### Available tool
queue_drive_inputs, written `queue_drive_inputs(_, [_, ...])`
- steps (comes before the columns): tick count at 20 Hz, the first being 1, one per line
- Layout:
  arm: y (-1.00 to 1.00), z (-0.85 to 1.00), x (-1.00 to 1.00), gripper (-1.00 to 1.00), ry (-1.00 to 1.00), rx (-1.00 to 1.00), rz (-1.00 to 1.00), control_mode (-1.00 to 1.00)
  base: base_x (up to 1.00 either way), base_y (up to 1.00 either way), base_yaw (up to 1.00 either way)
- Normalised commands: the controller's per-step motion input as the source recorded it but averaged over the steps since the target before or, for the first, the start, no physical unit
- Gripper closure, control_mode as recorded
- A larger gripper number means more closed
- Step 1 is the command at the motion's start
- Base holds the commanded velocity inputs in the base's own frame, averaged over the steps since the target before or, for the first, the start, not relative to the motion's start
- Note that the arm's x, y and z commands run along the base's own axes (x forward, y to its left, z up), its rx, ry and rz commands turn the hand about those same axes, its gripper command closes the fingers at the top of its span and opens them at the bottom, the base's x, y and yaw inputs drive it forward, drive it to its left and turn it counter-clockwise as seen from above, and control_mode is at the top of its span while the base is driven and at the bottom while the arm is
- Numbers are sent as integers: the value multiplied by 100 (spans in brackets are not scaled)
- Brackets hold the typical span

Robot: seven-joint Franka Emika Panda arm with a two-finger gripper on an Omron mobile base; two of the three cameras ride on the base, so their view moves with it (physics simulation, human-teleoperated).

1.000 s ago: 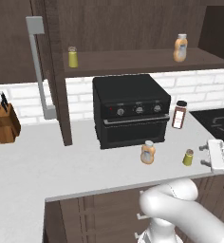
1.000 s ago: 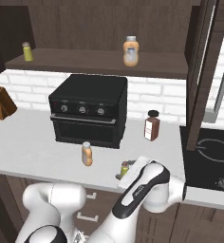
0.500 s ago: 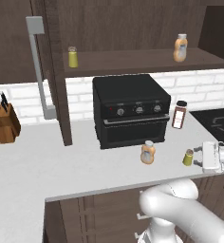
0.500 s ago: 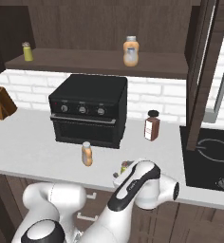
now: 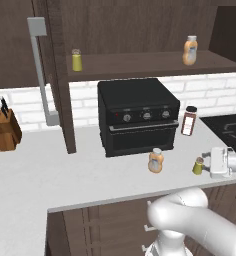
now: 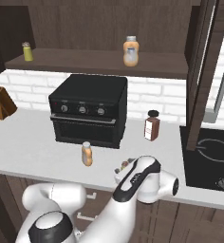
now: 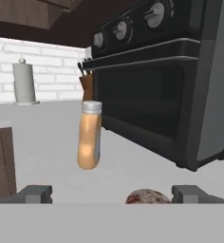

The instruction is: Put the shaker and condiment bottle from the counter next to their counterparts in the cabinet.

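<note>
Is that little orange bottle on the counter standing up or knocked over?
Standing upright. The orange bottle rests on its base on the counter before the black oven, cap on top.

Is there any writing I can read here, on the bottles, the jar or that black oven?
None can be read.
Condiment bottle on the counter: pale label, blurred, no letters.
Orange bottle on the cabinet shelf: pale label, too small.
Dark red-brown jar: pale label, too small.
Black oven: three knobs, one small red mark, no legible text.
</note>
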Motion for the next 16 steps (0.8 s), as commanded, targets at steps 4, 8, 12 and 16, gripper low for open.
queue_drive_inputs(4, [-15,-12,26,-100,4,0,0,-100,0,0,0])
queue_drive_inputs(8, [-6,-12,28,-100,4,0,0,-100,0,0,0])
queue_drive_inputs(12, [0,-17,19,-100,4,0,0,-100,0,0,0])
queue_drive_inputs(16, [0,-17,14,-100,3,0,0,-100,0,0,0])
